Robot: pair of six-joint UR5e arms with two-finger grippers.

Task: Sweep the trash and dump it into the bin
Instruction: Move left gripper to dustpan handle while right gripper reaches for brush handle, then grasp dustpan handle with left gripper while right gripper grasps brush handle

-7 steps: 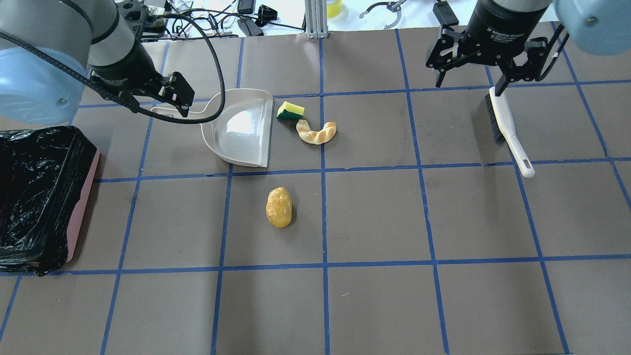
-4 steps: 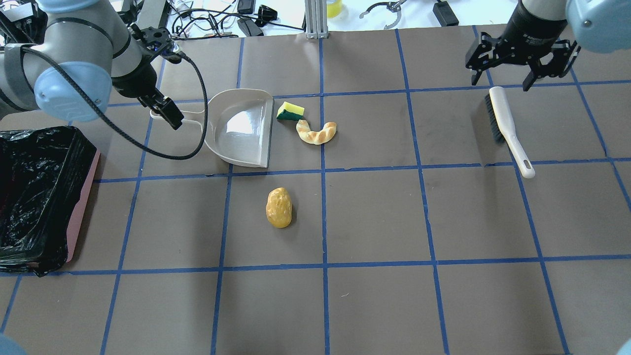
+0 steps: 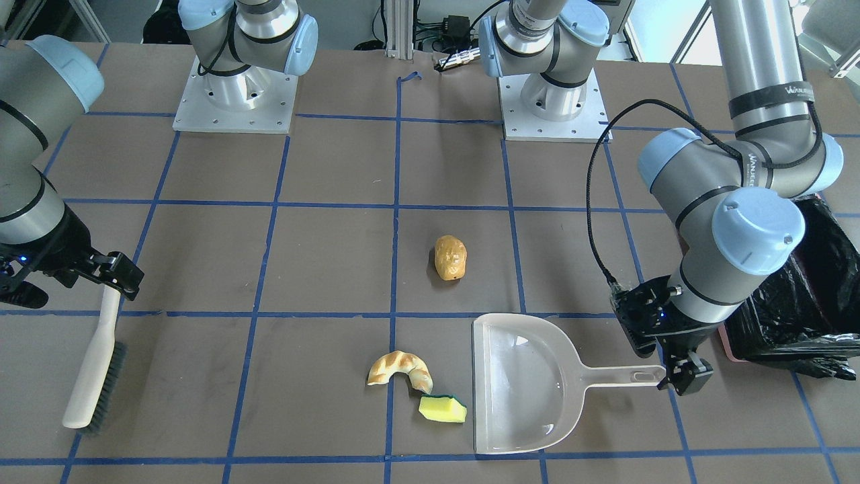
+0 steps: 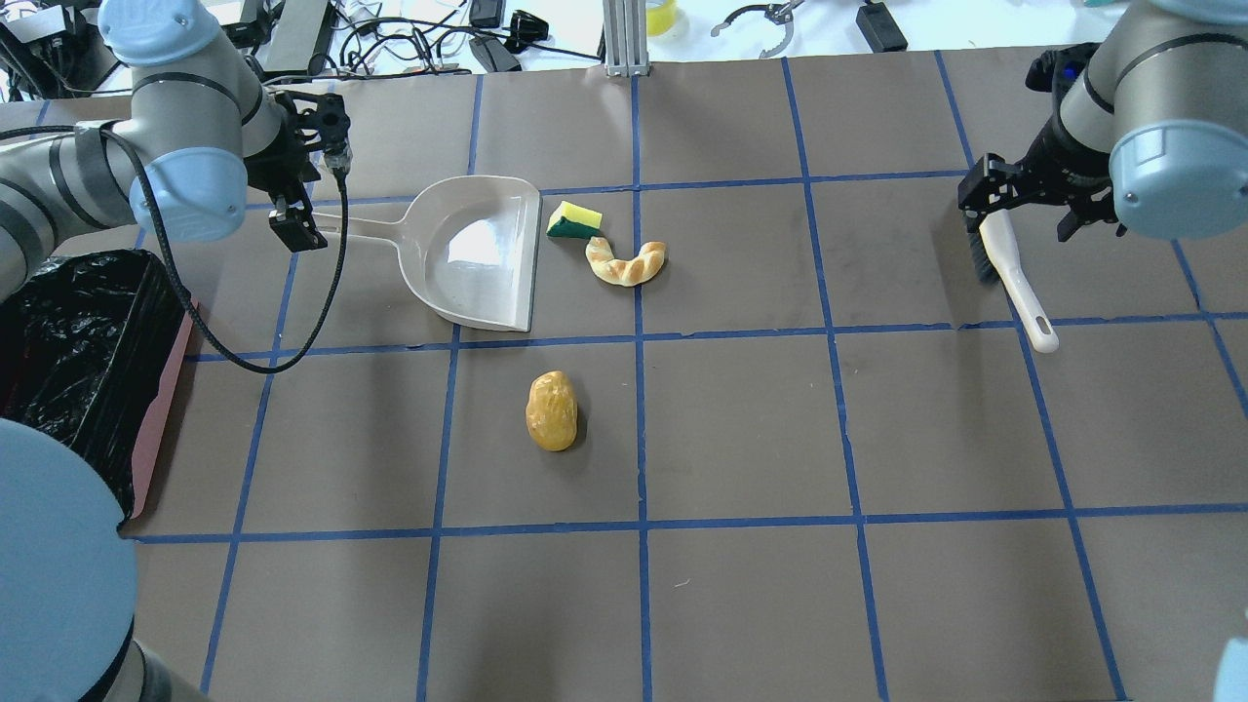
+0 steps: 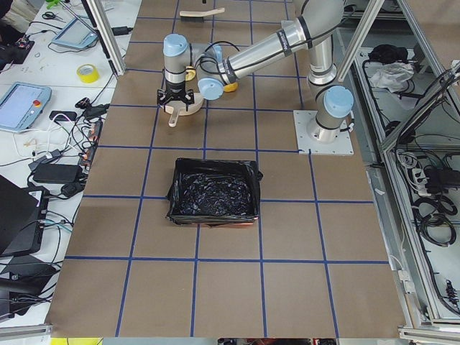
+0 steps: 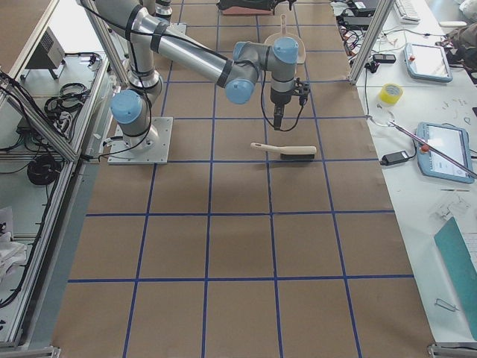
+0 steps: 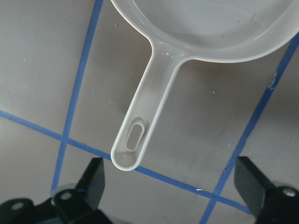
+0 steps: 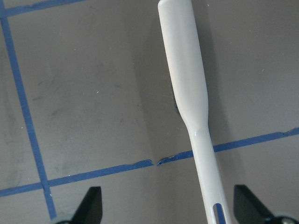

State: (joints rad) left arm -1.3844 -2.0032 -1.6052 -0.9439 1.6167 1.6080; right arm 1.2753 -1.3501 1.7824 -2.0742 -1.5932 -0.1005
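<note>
The potato-like lump [image 4: 552, 410] lies mid-table. The croissant piece [image 4: 625, 262] and the yellow sponge [image 4: 573, 220] lie by the mouth of the beige dustpan [image 4: 478, 252]. The black-lined pink bin [image 4: 164, 390] stands at the left edge. My left gripper [image 4: 302, 210] is open and empty, its fingers well above the end of the dustpan handle [image 7: 149, 107]. My right gripper [image 4: 1033, 207] is open and empty above the white brush [image 4: 1009, 268]. The brush handle [image 8: 187, 84] lies well below its fingers.
Blue tape lines grid the brown table. Cables, a yellow tape roll and other gear lie beyond the far edge [image 4: 487, 39]. The two arm bases [image 3: 235, 94] stand at the robot's side of the table.
Both arms have swung and the left has turned its wrist. The left gripper has shifted to above the end of the dustpan handle. The right gripper has come down over the brush. Trash, dustpan and brush have not moved.
</note>
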